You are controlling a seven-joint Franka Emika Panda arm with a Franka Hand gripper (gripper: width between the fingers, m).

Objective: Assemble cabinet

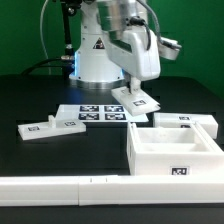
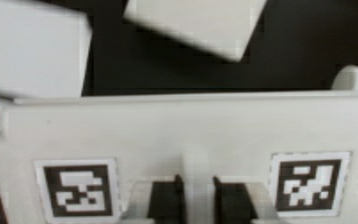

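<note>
My gripper point(image 1: 134, 88) reaches down behind the marker board, shut on a flat white cabinet panel point(image 1: 136, 100) with black-and-white tags, held tilted just above the table. In the wrist view the panel point(image 2: 185, 125) fills the lower half of the frame with a tag on each side, and my dark fingers point(image 2: 165, 198) pinch a thin white strip of it, gripper point(image 2: 197, 183). The large white cabinet box point(image 1: 150, 158), open on top with one tag on its front, stands at the exterior view's front right. A second white tagged part point(image 1: 186, 122) lies behind the box.
The marker board point(image 1: 100, 112) lies in the middle of the black table. A small white tagged panel point(image 1: 50, 127) lies at the exterior view's left. A long white rail point(image 1: 90, 190) runs along the front edge. The robot base point(image 1: 95, 55) stands behind.
</note>
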